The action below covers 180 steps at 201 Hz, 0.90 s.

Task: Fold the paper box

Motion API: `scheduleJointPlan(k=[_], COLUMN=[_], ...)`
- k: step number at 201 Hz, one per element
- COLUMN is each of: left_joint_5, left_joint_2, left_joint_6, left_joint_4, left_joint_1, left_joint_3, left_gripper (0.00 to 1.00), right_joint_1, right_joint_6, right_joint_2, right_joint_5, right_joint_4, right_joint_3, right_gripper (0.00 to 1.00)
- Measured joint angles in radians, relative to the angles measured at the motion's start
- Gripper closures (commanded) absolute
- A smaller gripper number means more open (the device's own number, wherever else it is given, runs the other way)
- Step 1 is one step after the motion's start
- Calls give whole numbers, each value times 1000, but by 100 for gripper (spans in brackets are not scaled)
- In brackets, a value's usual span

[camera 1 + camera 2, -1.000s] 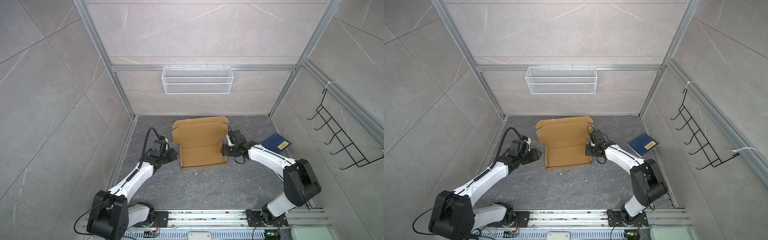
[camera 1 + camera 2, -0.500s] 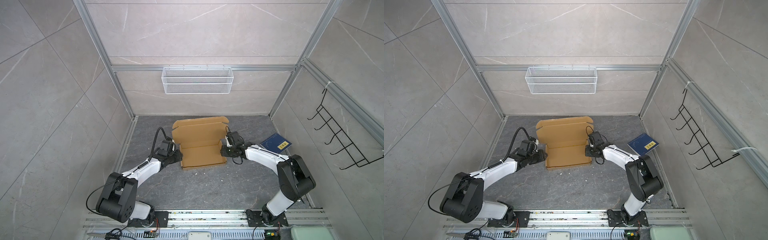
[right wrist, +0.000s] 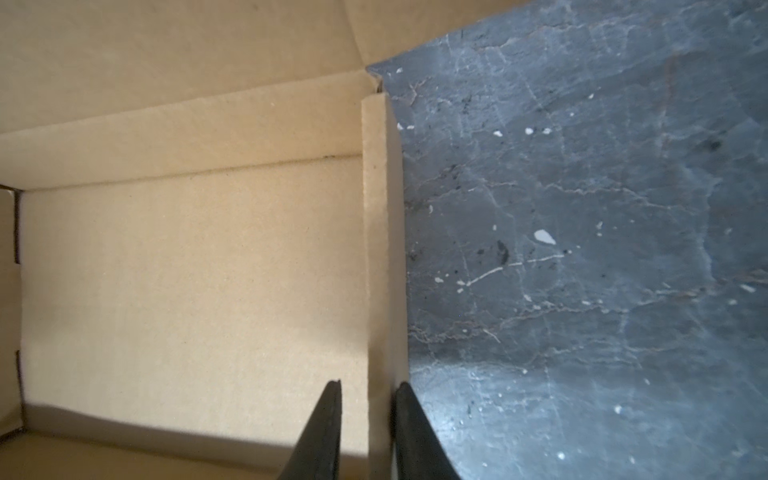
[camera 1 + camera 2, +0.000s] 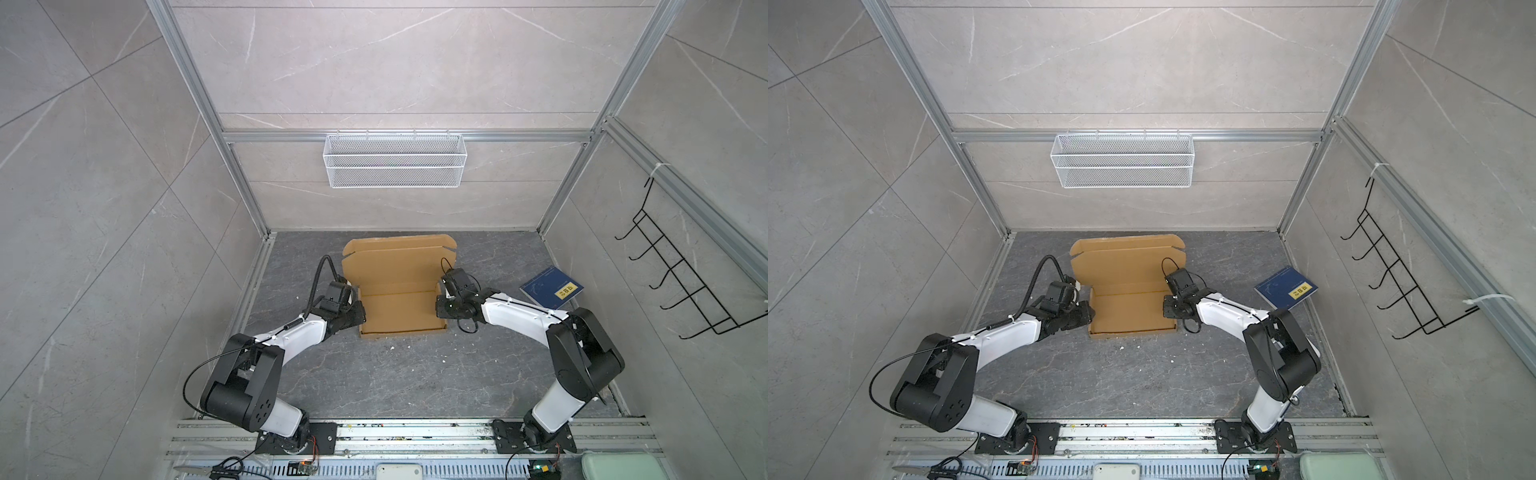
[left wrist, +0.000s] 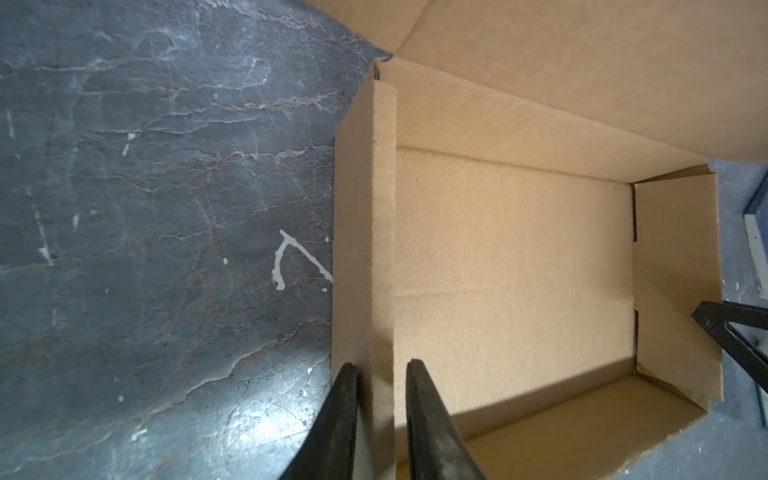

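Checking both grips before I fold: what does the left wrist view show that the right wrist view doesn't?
Left wrist only: the left gripper astride the left wall of the paper box, and a finger of the right gripper by the opposite wall. Right wrist only: the right gripper astride that right wall. Both: the box's floor, rear wall and opened lid.

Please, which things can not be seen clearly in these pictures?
- Book label text: too small in both top views.
- Left claw, right claw: tips hidden under their own wrists in both top views.
- Box: its lid is cut off by the frame edge in both wrist views.
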Motion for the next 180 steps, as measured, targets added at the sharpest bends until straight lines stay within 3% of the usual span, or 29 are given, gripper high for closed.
scheduleJointPlan(k=[34, 67, 139, 180], left_joint_5=[-23, -33, -50, -50], left_joint_2=[17, 15, -59, -196], left_joint_6=[0, 11, 85, 129], left_joint_4=[0, -10, -131, -234], left_joint_1=[-11, -14, -23, 18], left_joint_3=[1, 2, 34, 58], left_gripper=[78, 76, 52, 47], right_joint_1=[5, 9, -8, -64], right_joint_6=[16, 14, -47, -129], right_joint_2=[14, 19, -18, -166], right_joint_5=[23, 26, -11, -58], right_joint_4=[0, -6, -28, -61], right_joint_3=[0, 0, 0, 0], right_gripper=[75, 68, 44, 41])
